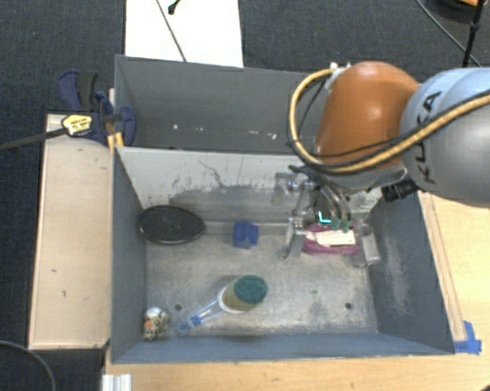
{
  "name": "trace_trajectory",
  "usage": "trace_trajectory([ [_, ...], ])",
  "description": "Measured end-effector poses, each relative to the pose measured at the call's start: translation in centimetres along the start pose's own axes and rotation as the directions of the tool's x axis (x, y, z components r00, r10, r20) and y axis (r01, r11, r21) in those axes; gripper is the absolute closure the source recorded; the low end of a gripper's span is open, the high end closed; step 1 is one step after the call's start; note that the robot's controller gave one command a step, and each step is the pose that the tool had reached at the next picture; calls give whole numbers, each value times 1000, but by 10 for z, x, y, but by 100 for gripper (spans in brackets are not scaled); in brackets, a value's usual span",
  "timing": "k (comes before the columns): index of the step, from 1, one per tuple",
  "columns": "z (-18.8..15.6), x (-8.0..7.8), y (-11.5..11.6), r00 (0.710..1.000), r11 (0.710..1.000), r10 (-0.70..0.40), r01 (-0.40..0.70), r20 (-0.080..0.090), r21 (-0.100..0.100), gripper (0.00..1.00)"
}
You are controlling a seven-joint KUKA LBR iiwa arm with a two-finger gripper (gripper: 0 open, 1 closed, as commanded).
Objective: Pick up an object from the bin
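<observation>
The magenta-and-white flat object [330, 242] lay on the floor of the bin [408, 275], right of centre and toward the far wall. The end effector [329, 254] stood over it with its fingers spread, one on each side, neither visibly pressing it. A good grasp likely called for staying low, keeping the object centred, and closing evenly so it could not skid sideways. A small blue block [244, 234] sat to the left, a black oval disc [171, 225] farther left.
</observation>
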State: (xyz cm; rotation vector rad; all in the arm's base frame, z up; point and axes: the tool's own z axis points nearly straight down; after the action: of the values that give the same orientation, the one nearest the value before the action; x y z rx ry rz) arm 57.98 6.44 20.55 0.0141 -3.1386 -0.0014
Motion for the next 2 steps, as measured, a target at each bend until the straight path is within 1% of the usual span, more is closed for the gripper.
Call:
trace_trajectory([
  [1,68,47,67,987,987,-160,160,0,-1,0],
  [2,137,87,14,979,979,-202,202,-5,2,0],
])
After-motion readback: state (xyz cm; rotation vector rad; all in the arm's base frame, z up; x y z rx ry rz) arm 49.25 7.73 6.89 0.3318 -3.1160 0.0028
